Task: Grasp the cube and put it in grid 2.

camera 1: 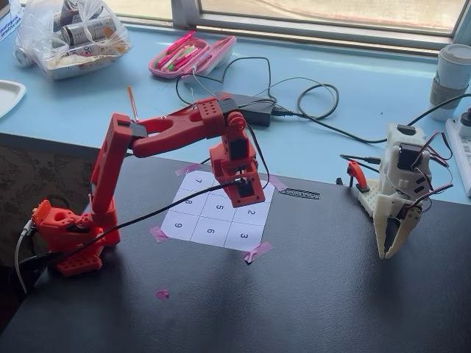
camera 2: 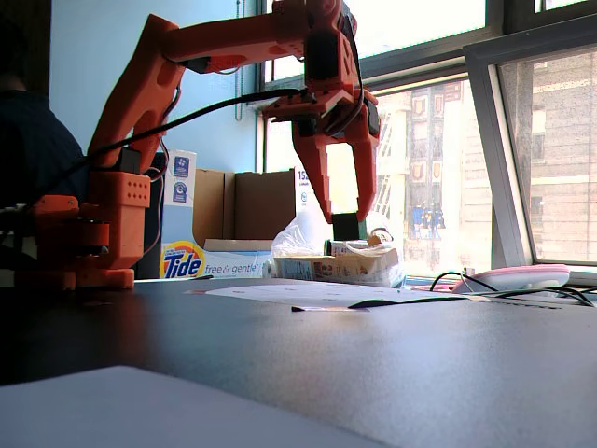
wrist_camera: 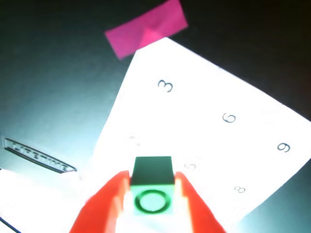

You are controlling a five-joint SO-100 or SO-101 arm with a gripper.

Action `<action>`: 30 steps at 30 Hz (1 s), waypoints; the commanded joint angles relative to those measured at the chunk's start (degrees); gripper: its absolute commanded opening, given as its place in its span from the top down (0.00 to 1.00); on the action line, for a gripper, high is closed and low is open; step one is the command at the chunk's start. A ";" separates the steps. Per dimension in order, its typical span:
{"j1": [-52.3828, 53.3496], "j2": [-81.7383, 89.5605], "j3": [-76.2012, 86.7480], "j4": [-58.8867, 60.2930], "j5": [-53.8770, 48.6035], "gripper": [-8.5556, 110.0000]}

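My red gripper (wrist_camera: 152, 187) is shut on the green cube (wrist_camera: 152, 194), whose ringed face points at the wrist camera. In a fixed view the cube (camera 2: 349, 227) hangs between the fingertips of the gripper (camera 2: 347, 224), clearly above the table. In the other fixed view the gripper (camera 1: 246, 197) hovers over the far right part of the white numbered sheet (camera 1: 193, 229), and the cube is hidden by it. Grid 2 (camera 1: 251, 212) lies just in front of the gripper. In the wrist view grid 2 (wrist_camera: 132, 141) is washed out, just beyond the cube and to its left.
Pink tape pieces (camera 1: 257, 252) hold the sheet's corners. A small label (camera 1: 299, 194) lies right of the sheet. A white second arm (camera 1: 394, 198) stands at the table's right side. Cables (camera 1: 309, 99), a pencil case (camera 1: 191, 55) and a cup (camera 1: 450, 73) sit behind.
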State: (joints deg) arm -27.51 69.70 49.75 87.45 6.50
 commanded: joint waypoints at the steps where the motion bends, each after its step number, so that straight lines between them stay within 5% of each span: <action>1: 0.18 0.09 -4.04 -0.44 0.35 0.93; 30: -2.72 -13.71 -4.13 -7.38 0.44 0.89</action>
State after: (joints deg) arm -29.71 55.72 48.08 80.16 7.73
